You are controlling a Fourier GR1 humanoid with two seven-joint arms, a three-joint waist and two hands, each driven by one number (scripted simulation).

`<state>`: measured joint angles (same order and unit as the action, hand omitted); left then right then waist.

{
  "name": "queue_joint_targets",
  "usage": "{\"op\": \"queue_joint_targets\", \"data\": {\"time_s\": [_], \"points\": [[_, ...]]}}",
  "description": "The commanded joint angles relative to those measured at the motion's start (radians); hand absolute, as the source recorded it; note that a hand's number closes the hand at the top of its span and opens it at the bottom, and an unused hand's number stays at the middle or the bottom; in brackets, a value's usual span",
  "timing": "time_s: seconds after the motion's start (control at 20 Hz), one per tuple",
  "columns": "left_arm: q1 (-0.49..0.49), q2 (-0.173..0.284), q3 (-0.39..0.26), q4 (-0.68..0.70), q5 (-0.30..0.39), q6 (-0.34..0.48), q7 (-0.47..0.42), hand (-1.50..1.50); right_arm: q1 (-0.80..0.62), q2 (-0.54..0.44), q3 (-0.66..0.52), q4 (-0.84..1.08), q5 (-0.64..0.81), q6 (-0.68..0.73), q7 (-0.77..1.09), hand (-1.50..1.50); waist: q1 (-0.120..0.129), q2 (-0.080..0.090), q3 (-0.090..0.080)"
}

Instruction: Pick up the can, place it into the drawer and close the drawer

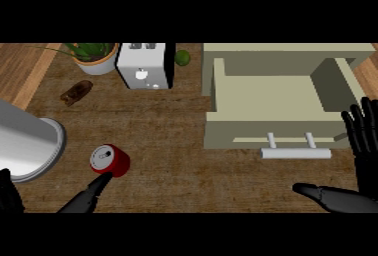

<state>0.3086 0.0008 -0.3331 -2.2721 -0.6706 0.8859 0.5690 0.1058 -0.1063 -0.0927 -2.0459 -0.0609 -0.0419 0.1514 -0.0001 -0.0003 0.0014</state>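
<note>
The red can (110,160) with a silver top stands upright on the wooden counter at the lower left. My left hand (87,196) comes up from the bottom edge; one straight finger reaches the can's near side and nothing curls round it. A grey cylindrical container fills the left edge. The beige drawer (221,122) at the right is pulled open, its inside bare, its white bar handle (295,153) facing me. My right hand (359,192) stays open at the right edge beside the drawer front, fingers up, thumb pointing left.
A white toaster (145,65) stands at the back, a potted plant (93,55) to its left and a small green fruit (182,57) to its right. A brown lumpy object (76,93) lies on the counter behind the can.
</note>
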Motion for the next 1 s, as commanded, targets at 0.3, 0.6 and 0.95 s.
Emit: {"op": "queue_joint_targets", "data": {"time_s": [0.3,0.6,0.95], "points": [[-0.174,-0.001,-0.098,0.21,-0.172,0.176,0.236,-1.5,-0.035,-0.015,-0.049,0.059,-0.014,0.03,-0.033,-1.5,-0.003,0.001,-0.001],[-0.184,-0.001,-0.062,0.368,-0.017,0.252,0.097,-1.5,0.087,-0.019,-0.095,-0.035,-0.077,0.091,-0.065,-1.5,-0.008,0.0,-0.001],[-0.174,-0.001,-0.085,0.538,0.181,0.38,-0.12,-1.5,0.051,-0.033,-0.135,-0.067,-0.093,0.085,-0.003,-1.5,-0.004,0.0,-0.002]]}}
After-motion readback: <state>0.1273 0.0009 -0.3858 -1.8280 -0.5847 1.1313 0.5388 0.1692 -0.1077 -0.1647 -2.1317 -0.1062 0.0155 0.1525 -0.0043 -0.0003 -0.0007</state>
